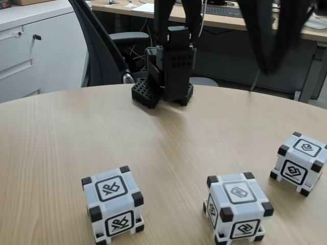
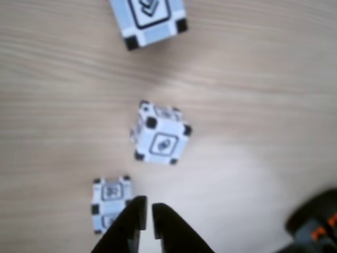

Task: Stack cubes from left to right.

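Observation:
Three white-grey cubes with black corner blocks stand apart on the wooden table. The fixed view has one at the front left (image 1: 111, 204), one at the front middle (image 1: 237, 206) and one at the right (image 1: 299, 163). From high above, the other view shows them in a loose line: one at the top edge (image 2: 150, 18), one in the middle (image 2: 160, 139) and one at the lower left (image 2: 110, 203). My gripper (image 2: 149, 213) enters from the bottom edge, just right of the lower-left cube in the picture. Its black fingers are shut, with nothing between them.
The arm's black base (image 1: 166, 76) stands at the table's far side, and a blurred dark part of the arm (image 1: 276, 30) hangs at the top right. A black office chair (image 1: 110, 51), a white cabinet (image 1: 36, 51) and a desk (image 1: 219, 15) lie beyond the table. A black-and-orange part (image 2: 316, 229) sits at the lower right.

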Available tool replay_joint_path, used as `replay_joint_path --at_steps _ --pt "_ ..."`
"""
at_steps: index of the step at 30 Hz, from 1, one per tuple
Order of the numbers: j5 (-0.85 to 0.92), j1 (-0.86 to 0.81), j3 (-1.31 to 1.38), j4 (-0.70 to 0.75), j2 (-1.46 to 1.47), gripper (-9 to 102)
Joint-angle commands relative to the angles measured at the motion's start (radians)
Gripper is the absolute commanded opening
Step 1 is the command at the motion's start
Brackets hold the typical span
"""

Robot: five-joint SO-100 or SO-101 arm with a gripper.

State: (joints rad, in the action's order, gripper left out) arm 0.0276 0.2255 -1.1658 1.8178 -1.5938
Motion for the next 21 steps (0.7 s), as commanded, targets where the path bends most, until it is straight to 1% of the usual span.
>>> replay_joint_path --at_steps 1,9,14,21 --pt "0.017 0.018 0.038 0.014 0.048 0" --pt "0.064 0.103 0.043 0.014 0.118 0" --pt "0.055 0.166 0.037 0.014 0.127 0" --pt "0.04 0.186 0.044 0.009 0.241 0"
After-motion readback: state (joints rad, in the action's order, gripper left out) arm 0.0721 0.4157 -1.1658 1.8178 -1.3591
